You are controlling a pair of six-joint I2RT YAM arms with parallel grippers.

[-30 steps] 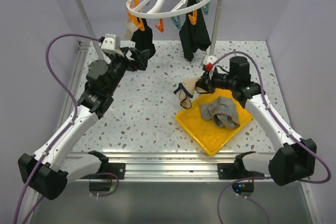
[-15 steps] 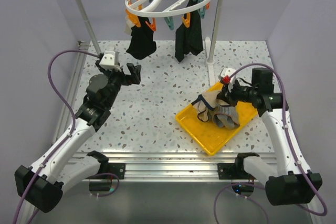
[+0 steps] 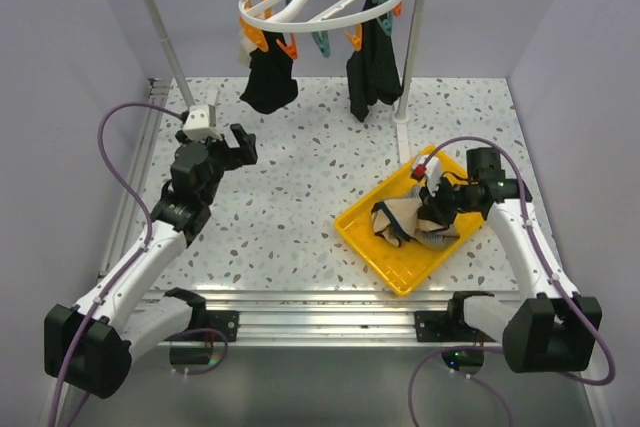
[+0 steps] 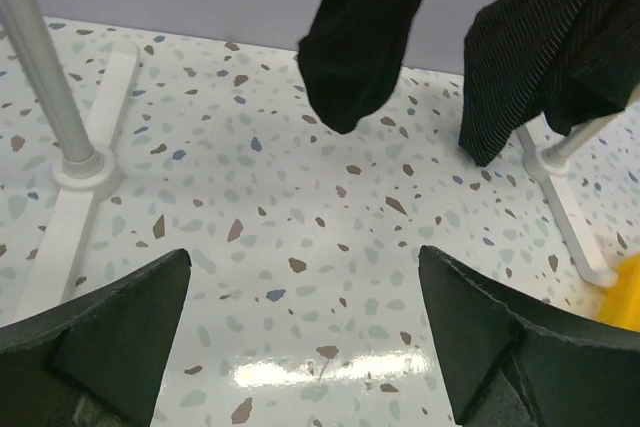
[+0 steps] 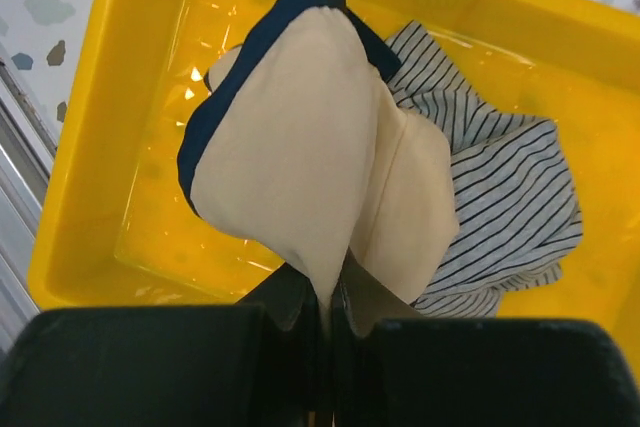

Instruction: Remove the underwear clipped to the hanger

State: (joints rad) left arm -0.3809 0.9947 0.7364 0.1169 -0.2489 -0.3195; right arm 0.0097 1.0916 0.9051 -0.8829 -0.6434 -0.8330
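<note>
Dangling from right fingers (image 5: 150, 357), beige underwear (image 5: 300, 167) stretches lengthwise, seemingly downward.

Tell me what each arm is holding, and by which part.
The right jaws are shut on the beige underwear, pinching a bunched fold at its narrow end, above the yellow tray. The left jaws stand open, holding nothing.

The tray (image 5: 90, 147) is glossy yellow plastic. The beige underwear (image 5: 300, 137) is soft matt cloth, as is the striped one (image 5: 500, 197). The black garment (image 4: 545, 57) is finely ribbed cloth. The table (image 4: 300, 247) is smooth, shiny, speckled. The hanger (image 3: 283, 13) is smooth white plastic.
</note>
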